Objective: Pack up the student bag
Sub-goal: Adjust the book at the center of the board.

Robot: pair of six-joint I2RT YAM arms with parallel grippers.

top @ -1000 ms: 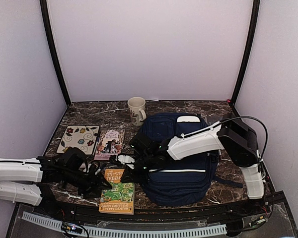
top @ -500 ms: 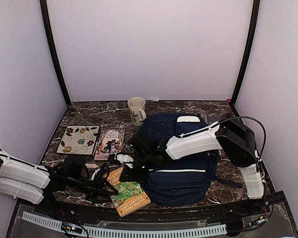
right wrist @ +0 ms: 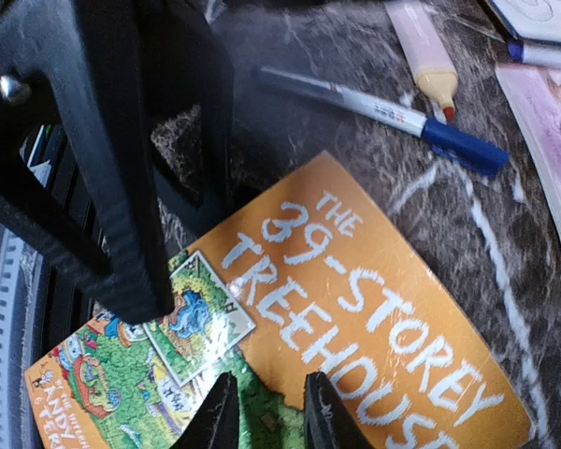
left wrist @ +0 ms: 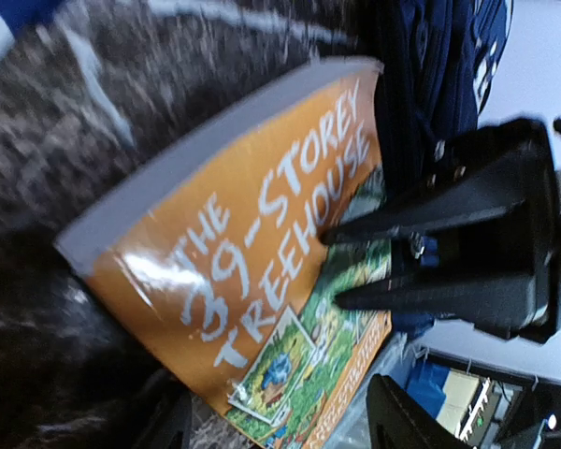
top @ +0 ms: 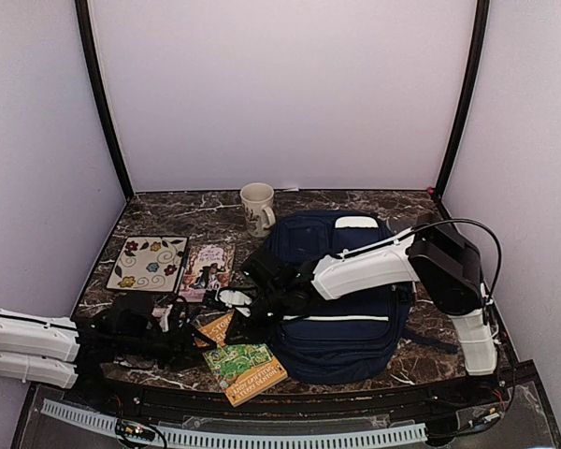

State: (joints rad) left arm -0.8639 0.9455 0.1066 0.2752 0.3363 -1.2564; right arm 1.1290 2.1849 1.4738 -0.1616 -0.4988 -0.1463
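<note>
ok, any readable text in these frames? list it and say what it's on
"THE 39-STOREY TREEHOUSE": cover of the orange book.
Author line at that cover's bottom edge: cut off and blurred, only "ANDY" and "TER" readable.
Print on the pen barrel: too small to read.
Title on the pink book: too blurred.
Marking on the mug: unreadable.
Student bag: no text visible.

**Materials and finishes**

Student bag (top: 346, 346): navy woven cloth, matt.
Book (right wrist: 374, 309): paper, glossy cover catching glare.
Tabletop (top: 196, 210): dark marble-look surface, white-veined, smooth.
Mug (top: 257, 206): cream glazed ceramic.
Pen (right wrist: 374, 108): smooth plastic.
</note>
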